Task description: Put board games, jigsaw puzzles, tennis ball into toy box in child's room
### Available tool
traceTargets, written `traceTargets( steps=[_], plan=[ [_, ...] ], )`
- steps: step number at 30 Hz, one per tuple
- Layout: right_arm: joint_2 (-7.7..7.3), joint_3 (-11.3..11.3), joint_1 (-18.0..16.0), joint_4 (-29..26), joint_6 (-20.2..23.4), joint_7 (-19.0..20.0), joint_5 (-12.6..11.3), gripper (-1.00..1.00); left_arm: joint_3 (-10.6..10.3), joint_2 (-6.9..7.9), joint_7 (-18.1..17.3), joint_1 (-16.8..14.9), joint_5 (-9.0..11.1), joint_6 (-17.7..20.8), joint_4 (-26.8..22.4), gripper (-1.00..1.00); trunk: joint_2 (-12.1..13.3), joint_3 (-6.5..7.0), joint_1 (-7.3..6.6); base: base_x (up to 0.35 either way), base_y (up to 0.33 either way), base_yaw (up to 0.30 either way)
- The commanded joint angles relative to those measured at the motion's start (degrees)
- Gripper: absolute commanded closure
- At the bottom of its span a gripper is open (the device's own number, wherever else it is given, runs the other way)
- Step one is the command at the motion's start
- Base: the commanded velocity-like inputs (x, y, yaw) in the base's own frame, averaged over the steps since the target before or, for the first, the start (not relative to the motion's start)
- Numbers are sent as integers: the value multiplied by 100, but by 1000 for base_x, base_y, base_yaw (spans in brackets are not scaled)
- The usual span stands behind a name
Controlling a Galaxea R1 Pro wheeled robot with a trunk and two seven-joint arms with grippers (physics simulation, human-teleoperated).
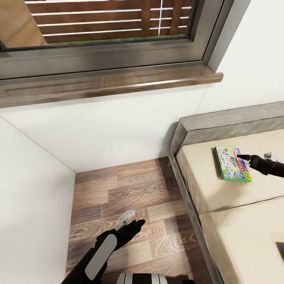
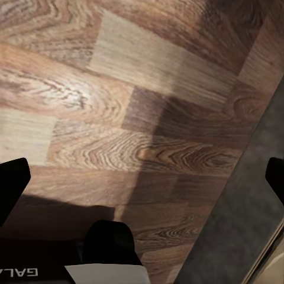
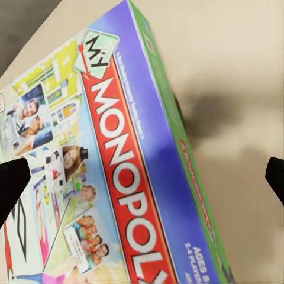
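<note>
Glossy flat Monopoly box (image 1: pixel 232 164) on smooth beige bed (image 1: pixel 221 221) | right claw (image 1: pixel 241 157) released above it | left claw (image 1: pixel 139 224) released over wood-grain floor (image 1: pixel 118 189)

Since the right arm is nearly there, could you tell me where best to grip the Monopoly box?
The Monopoly box lies flat on the bed, so probably grip its green long edge from above, jaws astride the thin side. The right gripper is open over it.

Left arm (image 1: pixel 98 252): glossy black casing, rounded, with a long pale grey inlay panel; small translucent grey block at the wrist. Left wrist view: black fingers (image 2: pixel 12 183), white lettering "GAL" seen reversed on black housing. Right arm (image 1: pixel 268 165): black shell, white section near the wrist. Trunk (image 1: pixel 142 278): white top edge, black surround.
</note>
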Motion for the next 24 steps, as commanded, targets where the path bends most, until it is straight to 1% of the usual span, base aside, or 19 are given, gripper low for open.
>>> traceTargets(
  steps=[1, 12, 18, 24],
  plan=[
    [2, -17, 6, 4, 48, -10, -46, -100, -6, 1, 49, -2, 56, 4, -9, -100, -2, -3, 0, 0, 0, 0],
    [8, -14, 49, 37, 50, 34, -46, -100, -6, 1, 49, -2, 56, 4, -9, -100, -2, -5, 0, 0, 0, 0],
    [38, -14, 61, 43, 47, 78, -43, -100, -6, 1, 49, -2, 56, 4, -9, -100, -2, -5, 0, 0, 0, 6],
    [63, -8, 66, 45, 45, 100, -42, -100, -6, 1, 49, -2, 56, 4, -9, -100, -2, -5, 0, 0, 0, 106]
  ],
)
